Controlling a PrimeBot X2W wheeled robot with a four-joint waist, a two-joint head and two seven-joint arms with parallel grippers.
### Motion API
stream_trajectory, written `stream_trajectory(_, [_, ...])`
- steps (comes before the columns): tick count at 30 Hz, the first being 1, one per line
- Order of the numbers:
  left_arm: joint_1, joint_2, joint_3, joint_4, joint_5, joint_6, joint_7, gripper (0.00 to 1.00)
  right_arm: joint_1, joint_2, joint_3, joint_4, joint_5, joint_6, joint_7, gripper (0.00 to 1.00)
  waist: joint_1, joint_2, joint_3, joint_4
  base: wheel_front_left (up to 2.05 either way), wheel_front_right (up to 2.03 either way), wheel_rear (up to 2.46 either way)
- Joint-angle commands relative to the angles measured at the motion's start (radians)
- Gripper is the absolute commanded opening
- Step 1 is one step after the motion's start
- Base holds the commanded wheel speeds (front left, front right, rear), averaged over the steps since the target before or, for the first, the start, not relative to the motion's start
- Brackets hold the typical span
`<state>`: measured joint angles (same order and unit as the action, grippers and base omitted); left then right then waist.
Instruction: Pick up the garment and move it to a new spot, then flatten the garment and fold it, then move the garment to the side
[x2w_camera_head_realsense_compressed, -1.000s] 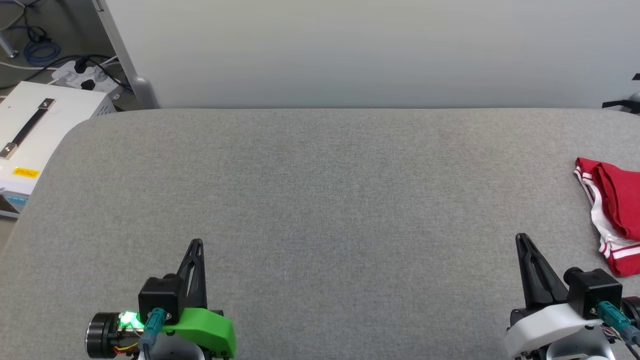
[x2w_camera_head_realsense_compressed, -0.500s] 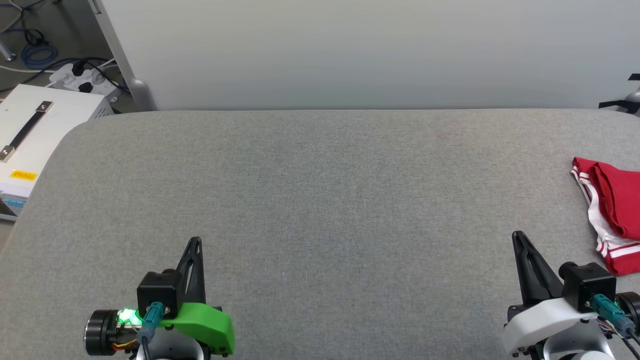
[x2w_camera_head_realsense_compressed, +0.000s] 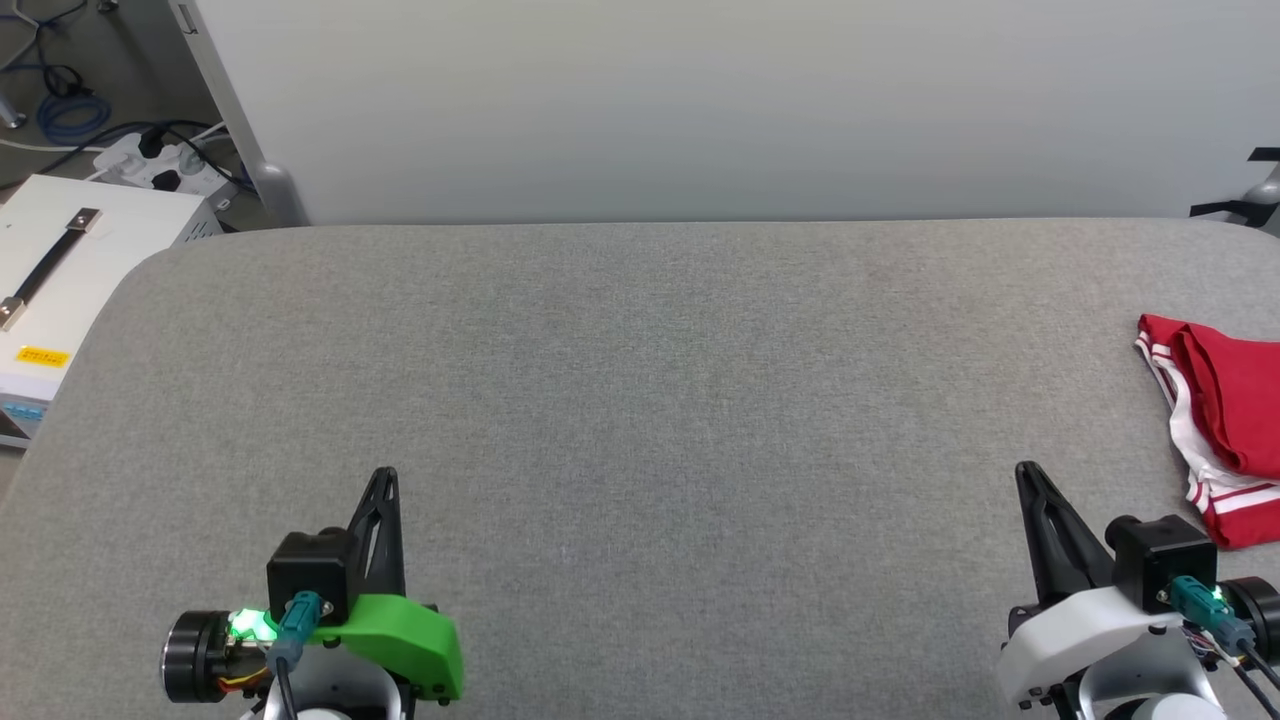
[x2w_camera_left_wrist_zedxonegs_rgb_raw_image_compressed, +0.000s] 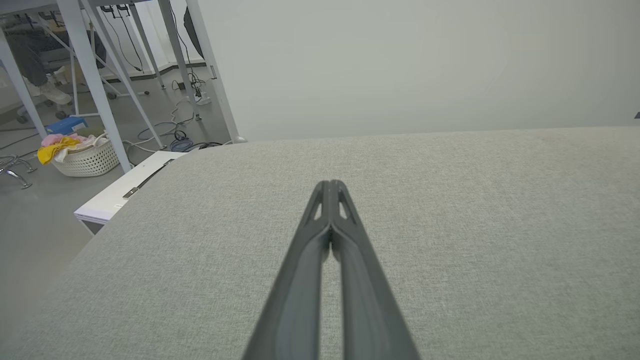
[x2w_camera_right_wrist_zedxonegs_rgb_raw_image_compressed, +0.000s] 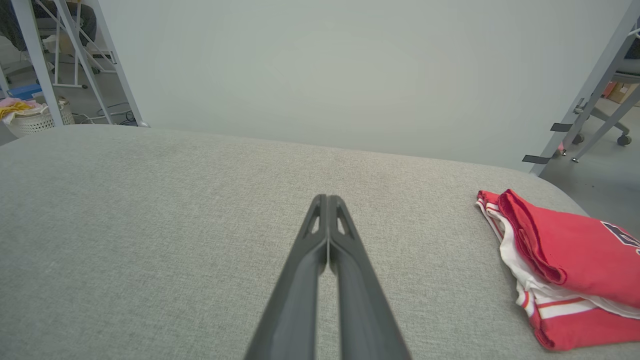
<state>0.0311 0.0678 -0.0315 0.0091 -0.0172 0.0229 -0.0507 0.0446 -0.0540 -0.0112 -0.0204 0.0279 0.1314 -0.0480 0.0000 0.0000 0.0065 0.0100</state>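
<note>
Head view: finding the garment (x2w_camera_head_realsense_compressed: 1228, 430) lying folded at the table (x2w_camera_head_realsense_compressed: 640, 400)'s right edge, judging every step done; resting left gripper (x2w_camera_head_realsense_compressed: 385, 476) and right gripper (x2w_camera_head_realsense_compressed: 1023, 470) by the near edge, jaws together, empty

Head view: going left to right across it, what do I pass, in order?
White box with a black handle, beside the grey table → left gripper, fingers shut → right gripper, fingers shut → folded red and white garment at the table's right end.
</note>
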Motion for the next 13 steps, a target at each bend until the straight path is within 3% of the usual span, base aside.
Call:
stream_trajectory(1, [-0.019, -0.006, 0.005, -0.004, 0.008, -0.005, 0.007, 0.0, -0.022, 0.002, 0.003, 0.005, -0.011, -0.001, 0.005, 0.0, 0.0, 0.0, 0.0, -0.001, 0.0, 0.0, 0.0])
stream_trajectory(13, [-0.026, -0.012, 0.019, -0.007, 0.013, -0.015, 0.031, 0.0, -0.034, 0.003, 0.007, 0.013, -0.02, -0.001, 0.028, 0.0, 0.0, 0.0, -0.004, -0.006, 0.0, 0.0, 0.0])
